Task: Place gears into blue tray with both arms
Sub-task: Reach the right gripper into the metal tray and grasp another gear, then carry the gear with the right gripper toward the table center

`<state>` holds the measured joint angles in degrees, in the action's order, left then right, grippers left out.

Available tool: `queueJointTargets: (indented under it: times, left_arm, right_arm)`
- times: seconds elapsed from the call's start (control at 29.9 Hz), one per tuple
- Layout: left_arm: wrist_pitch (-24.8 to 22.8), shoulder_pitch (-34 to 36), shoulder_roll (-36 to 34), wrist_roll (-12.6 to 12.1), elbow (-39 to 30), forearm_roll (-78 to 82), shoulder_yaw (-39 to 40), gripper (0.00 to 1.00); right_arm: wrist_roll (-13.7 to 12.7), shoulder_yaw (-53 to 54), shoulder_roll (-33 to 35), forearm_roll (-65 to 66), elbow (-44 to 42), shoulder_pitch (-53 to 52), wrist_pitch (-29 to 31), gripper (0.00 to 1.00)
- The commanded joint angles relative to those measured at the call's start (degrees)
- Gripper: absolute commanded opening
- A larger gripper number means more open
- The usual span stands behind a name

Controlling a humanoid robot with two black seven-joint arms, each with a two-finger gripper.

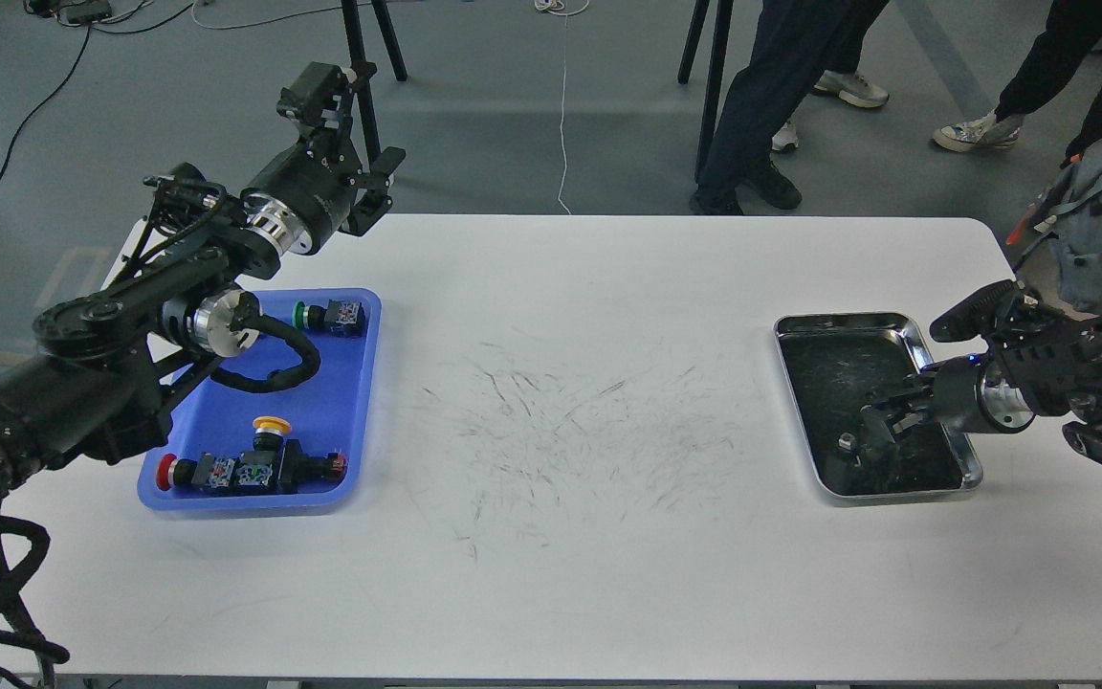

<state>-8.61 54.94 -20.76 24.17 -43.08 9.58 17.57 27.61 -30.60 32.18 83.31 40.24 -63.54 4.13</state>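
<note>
The blue tray (345, 435) lies at the table's left and holds several coloured-cap push-button switches. My left gripper (372, 189) hangs above the table's far left edge, beyond the blue tray, open and empty. My right gripper (874, 419) reaches from the right into the near half of the shiny steel tray (910, 327), low over its dark bottom. Its dark fingers blend with the tray, so their state is unclear. One small dark piece with a pale glint (846, 442), probably a gear, lies just left of the fingertips. Other gears do not stand out from the dark bottom.
A green-capped switch (326, 315) sits at the blue tray's far end; yellow-capped (271, 430) and red-capped (189, 473) switches sit at its near end. The white table (561, 536) is scuffed in the middle. People's legs and tripod legs stand beyond the far edge.
</note>
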Motion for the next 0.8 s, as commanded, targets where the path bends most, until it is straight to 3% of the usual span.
queueJointTargets:
  times: [0.0,0.17,0.33,0.6,0.77]
  left_arm:
    - [0.0,0.0,0.0,0.0,0.1,0.1,0.0,1.00]
    - [0.1,0.0,0.0,0.0,0.1,0.0,0.0,1.00]
    - [0.1,0.0,0.0,0.0,0.1,0.1,-0.1,1.00]
    - [0.0,0.0,-0.2,0.0,0.1,0.1,0.0,1.00]
    - [0.1,-0.3,-1.0,0.0,-0.2,0.0,0.0,1.00]
  right_arm:
    - [0.3,-0.2,0.0,0.1,-0.1,0.1,0.1,0.27]
    - [0.3,-0.8,0.0,0.1,-1.4,0.0,-0.1,0.11]
    - [0.4,-0.8,0.0,0.0,-1.4,-0.4,-0.3,0.03]
    - [0.4,1.5,-1.2,-0.3,-0.8,-2.4,-4.6,0.01]
    - [0.4,10.4,-1.8,-0.8,1.5,-2.3,-6.9,0.01]
